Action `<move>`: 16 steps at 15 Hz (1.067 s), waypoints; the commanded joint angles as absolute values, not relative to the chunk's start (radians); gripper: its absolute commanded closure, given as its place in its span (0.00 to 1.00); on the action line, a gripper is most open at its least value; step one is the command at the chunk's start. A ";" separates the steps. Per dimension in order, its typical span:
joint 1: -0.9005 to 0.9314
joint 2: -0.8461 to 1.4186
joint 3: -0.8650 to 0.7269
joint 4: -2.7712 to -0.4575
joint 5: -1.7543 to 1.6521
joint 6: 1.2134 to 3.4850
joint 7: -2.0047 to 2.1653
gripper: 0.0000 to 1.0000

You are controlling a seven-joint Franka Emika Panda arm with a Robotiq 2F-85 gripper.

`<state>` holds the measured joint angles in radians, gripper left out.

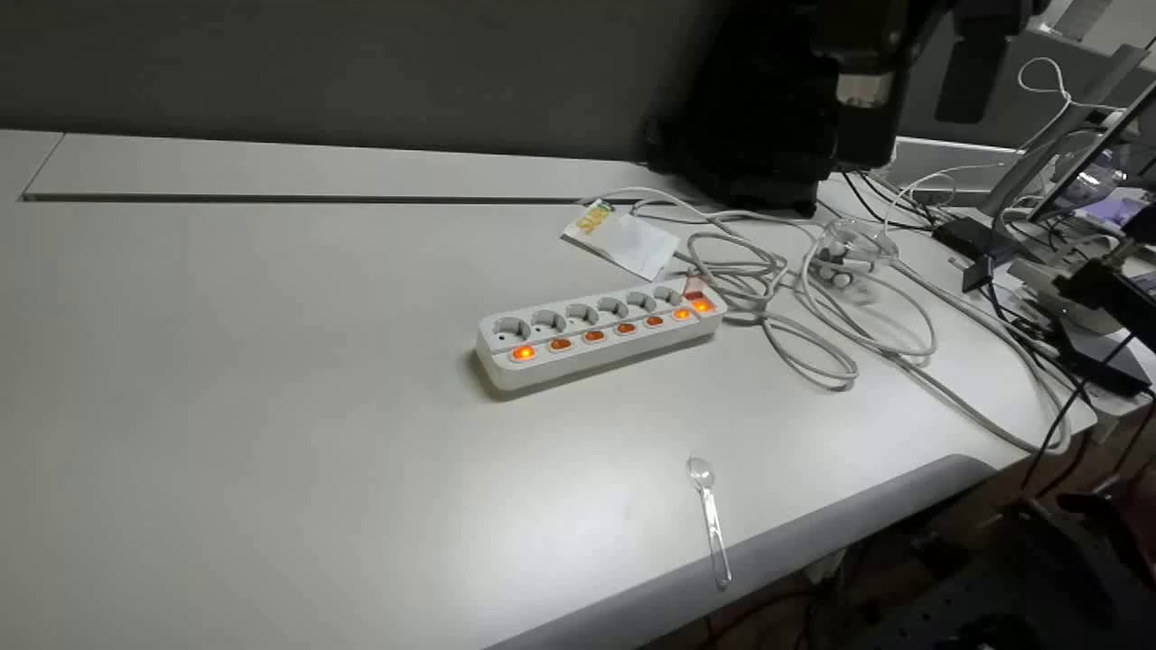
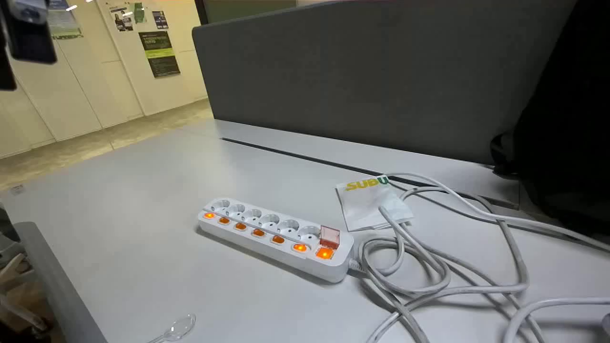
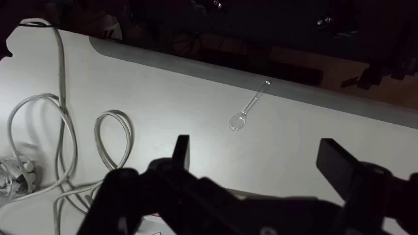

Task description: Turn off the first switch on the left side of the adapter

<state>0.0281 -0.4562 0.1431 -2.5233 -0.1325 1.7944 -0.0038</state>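
Observation:
The adapter is a white power strip (image 1: 601, 348) lying on the table, also in an exterior view (image 2: 271, 247). A row of orange switches runs along it. The first switch on the left (image 1: 524, 353) is lit, also in an exterior view (image 2: 209, 216). The switch at the right end of the row and the larger switch beside it are lit too; those between look unlit. My gripper (image 3: 254, 147) is open and empty, high above the table. It shows at the top edge in both exterior views (image 1: 917, 113) (image 2: 21, 57). In the wrist view the gripper hides nearly all of the strip.
A clear spoon (image 1: 711, 519) lies near the table's front edge. Looped grey cable (image 1: 804, 352) runs from the strip's right end. A white paper packet (image 1: 623, 239) lies behind it. A clear jar (image 1: 849, 253), a black bag (image 1: 759, 108) and a grey partition (image 2: 357, 76) stand around.

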 commanded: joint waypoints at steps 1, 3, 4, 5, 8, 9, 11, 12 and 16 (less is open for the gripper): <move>0.050 -0.454 0.123 -2.521 -0.140 1.791 0.004 0.00; 0.050 -0.454 0.123 -2.521 -0.140 1.791 0.004 0.00; 0.050 -0.454 0.123 -2.521 -0.140 1.791 0.004 0.00; 0.050 -0.454 0.123 -2.521 -0.140 1.791 0.004 0.00; 0.050 -0.454 0.123 -2.521 -0.140 1.791 0.004 0.00; 0.050 -0.454 0.123 -2.521 -0.140 1.791 0.004 0.00; 0.050 -0.454 0.123 -2.521 -0.140 1.791 0.004 0.00; 0.043 -0.461 0.136 -2.532 -0.162 1.831 0.049 0.00; 0.013 -0.443 0.149 -2.568 -0.249 2.080 0.172 0.00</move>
<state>0.0279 -0.4539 0.1421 -2.5407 -0.1871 1.9374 0.0697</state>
